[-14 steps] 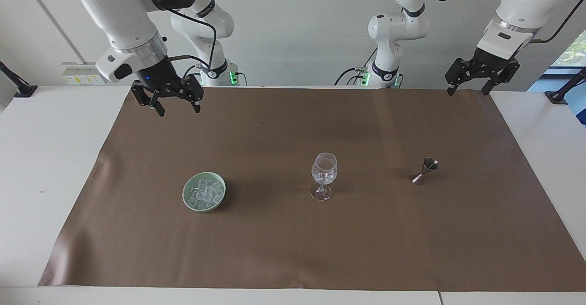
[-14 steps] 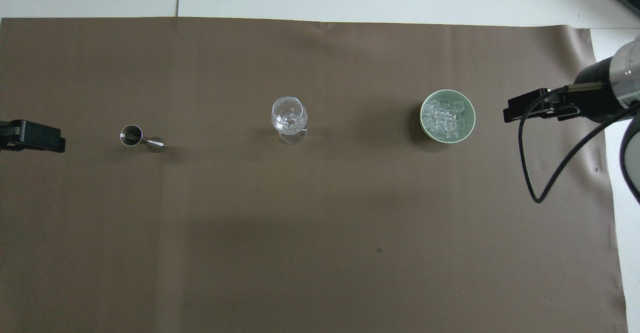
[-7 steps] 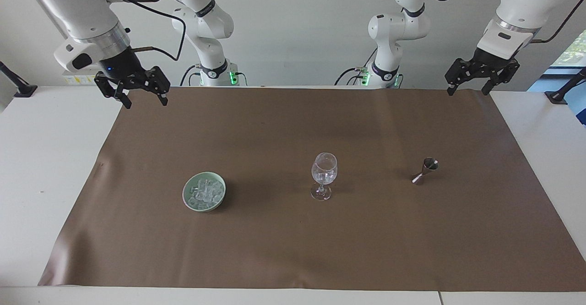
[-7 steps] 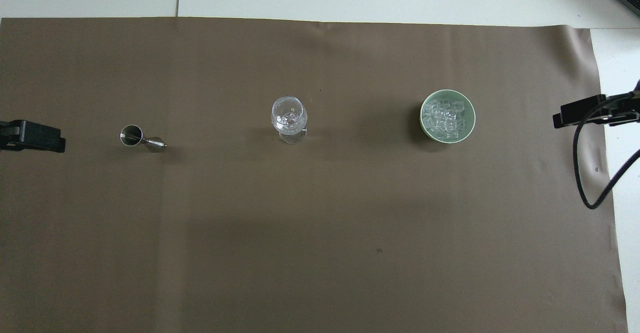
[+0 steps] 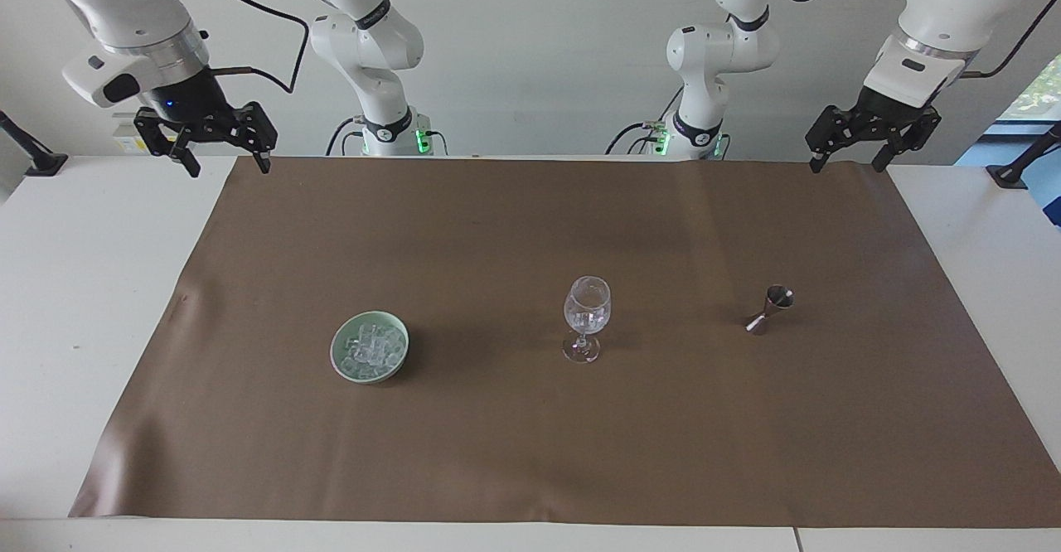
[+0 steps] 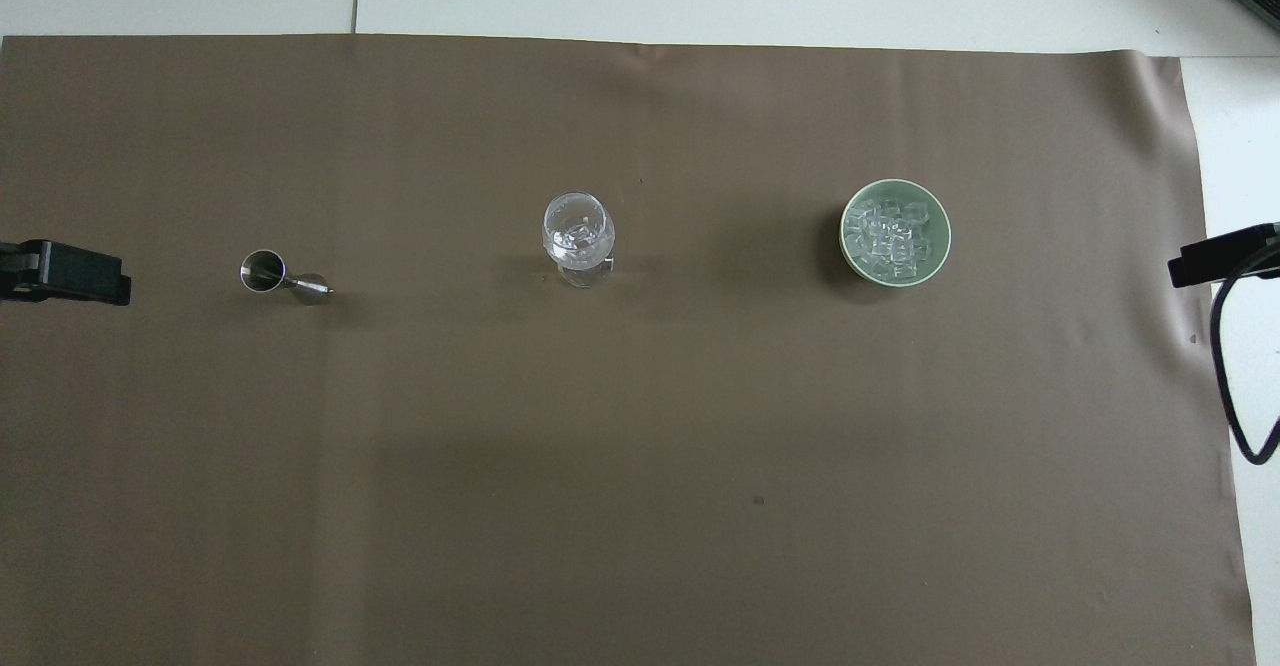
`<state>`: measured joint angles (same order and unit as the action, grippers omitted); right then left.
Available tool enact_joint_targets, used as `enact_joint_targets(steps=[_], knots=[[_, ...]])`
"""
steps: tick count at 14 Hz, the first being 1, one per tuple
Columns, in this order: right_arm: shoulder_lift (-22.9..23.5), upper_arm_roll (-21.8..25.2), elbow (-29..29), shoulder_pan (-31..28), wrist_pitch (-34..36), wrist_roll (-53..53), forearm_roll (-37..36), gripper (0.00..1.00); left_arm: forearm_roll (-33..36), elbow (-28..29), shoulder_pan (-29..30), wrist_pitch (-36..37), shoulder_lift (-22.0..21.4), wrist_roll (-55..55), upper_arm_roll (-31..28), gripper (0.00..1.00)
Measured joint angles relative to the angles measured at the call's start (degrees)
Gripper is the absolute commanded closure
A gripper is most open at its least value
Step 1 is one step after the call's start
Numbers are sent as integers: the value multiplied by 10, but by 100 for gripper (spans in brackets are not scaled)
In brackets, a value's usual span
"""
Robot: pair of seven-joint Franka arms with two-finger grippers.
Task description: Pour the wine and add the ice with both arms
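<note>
Glassy and colourless, the ice (image 5: 370,348) lies heaped in a pale green bowl (image 5: 340,360) on the brown mat, toward the right arm's end of the desk beside the stemmed glass (image 5: 587,313), which seems to hold a few cubes already. I'd expect each cube to be hard, light and slick (likely to squirt out), so I'd pinch flat faces. Both grippers hang empty, fingers apart: right gripper (image 5: 224,154), left gripper (image 5: 851,159).
</note>
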<state>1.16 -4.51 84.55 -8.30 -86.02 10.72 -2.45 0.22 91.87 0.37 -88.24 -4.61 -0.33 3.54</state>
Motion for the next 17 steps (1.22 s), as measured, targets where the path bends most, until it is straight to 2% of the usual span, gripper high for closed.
enact_joint_targets(steps=[17], knots=[[0,1,-1,21,0,0,0,0,0,0,0,0,0,0,0,0]])
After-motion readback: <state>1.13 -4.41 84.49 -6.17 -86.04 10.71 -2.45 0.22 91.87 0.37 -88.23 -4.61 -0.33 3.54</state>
